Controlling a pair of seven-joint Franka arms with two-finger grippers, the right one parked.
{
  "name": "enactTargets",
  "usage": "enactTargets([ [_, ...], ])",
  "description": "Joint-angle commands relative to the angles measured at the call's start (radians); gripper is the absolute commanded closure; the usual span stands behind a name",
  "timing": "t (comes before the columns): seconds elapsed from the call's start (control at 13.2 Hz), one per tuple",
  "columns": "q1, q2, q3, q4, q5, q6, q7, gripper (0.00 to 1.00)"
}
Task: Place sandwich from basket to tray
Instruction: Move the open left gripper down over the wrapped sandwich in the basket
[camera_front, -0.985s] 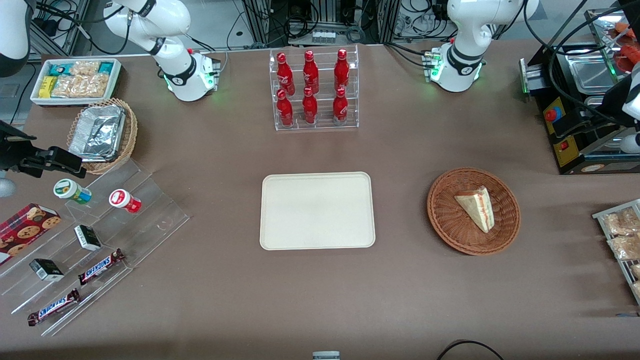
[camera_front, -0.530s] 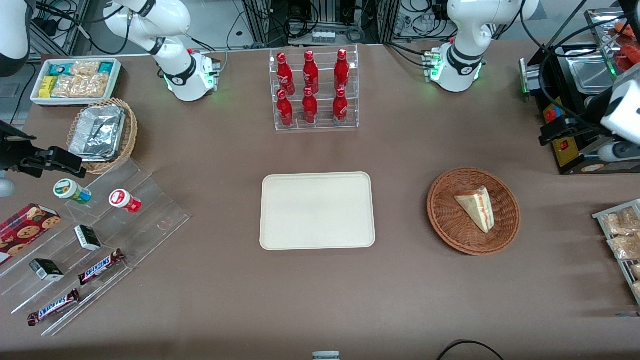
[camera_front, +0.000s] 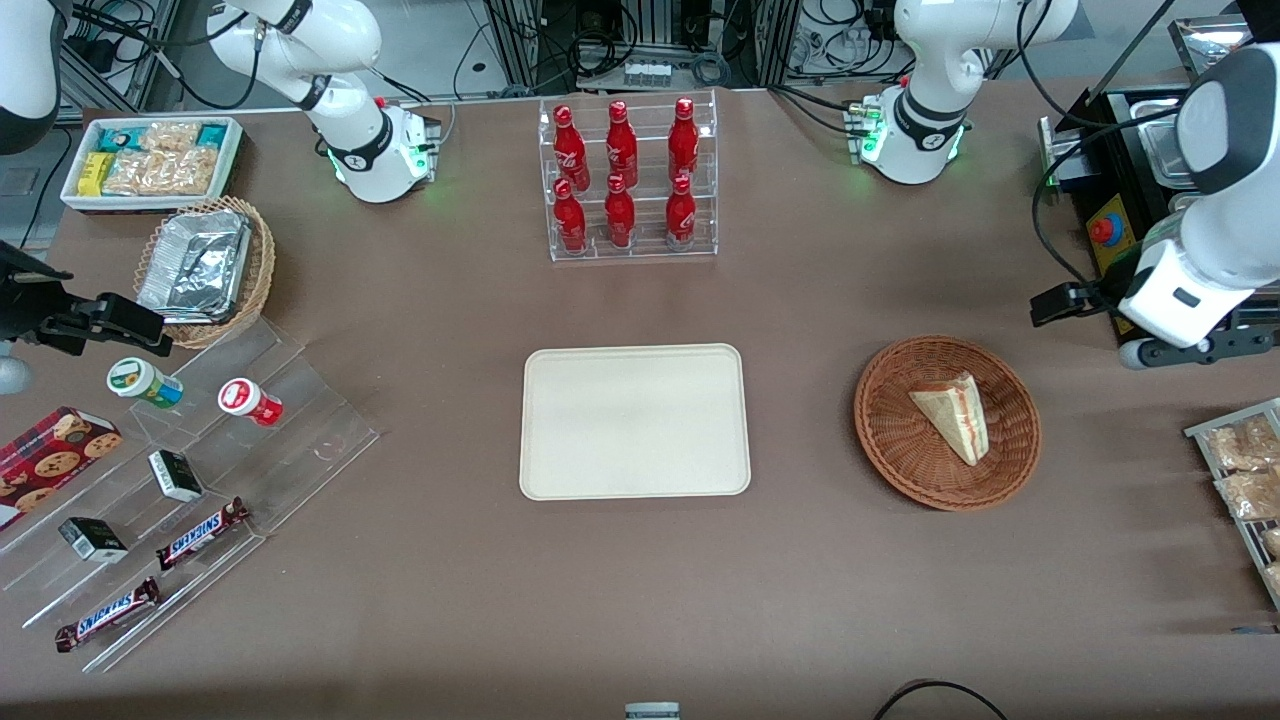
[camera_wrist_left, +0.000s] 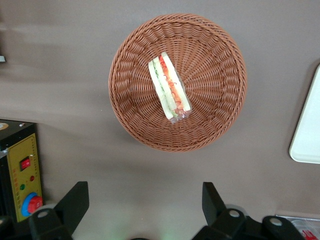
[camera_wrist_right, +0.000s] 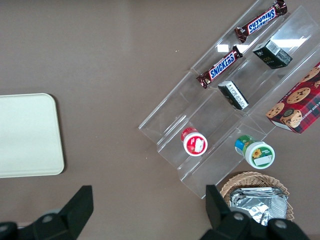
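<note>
End effector (camera_front: 1050, 303) hangs over the desk (camera_front: 800, 600) at mid-height of the front frame, toward the working arm's end, a bit farther from the front camera than the basket (camera_front: 900, 462) and not touching it. The white forearm slopes down to it from the upper corner of the frame, wrist pitched toward the basket. In the wrist view the end effector (camera_wrist_left: 145, 192) has both fingers (camera_wrist_left: 74, 201) spread wide with nothing between them. Sandwich (camera_front: 952, 416) lies flat in the basket, slightly off its middle; the wrist view shows the sandwich (camera_wrist_left: 170, 87) striped edge up, wrapped in clear film, inside the basket (camera_wrist_left: 131, 122). Tray (camera_front: 634, 421) sits mid-frame, well apart from the basket, with bare desk between. Black control box (camera_front: 1112, 262) with a red button stands just beside the end effector, partly covered by the arm. Bottle rack (camera_front: 630, 180) sits at top centre. In the wrist view the tray (camera_wrist_left: 307, 135) is cut off, only one corner showing.
</note>
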Motion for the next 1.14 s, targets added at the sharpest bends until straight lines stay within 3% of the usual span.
enactTargets([
  [0.0,-0.011,-0.034,0.015,-0.134,0.008,0.121,-0.075,0.0],
  [0.45,-0.014,-0.022,0.015,-0.33,0.009,0.412,-0.232,0.0],
  [1.06,-0.056,0.078,0.01,-0.331,0.009,0.544,-0.335,0.0],
])
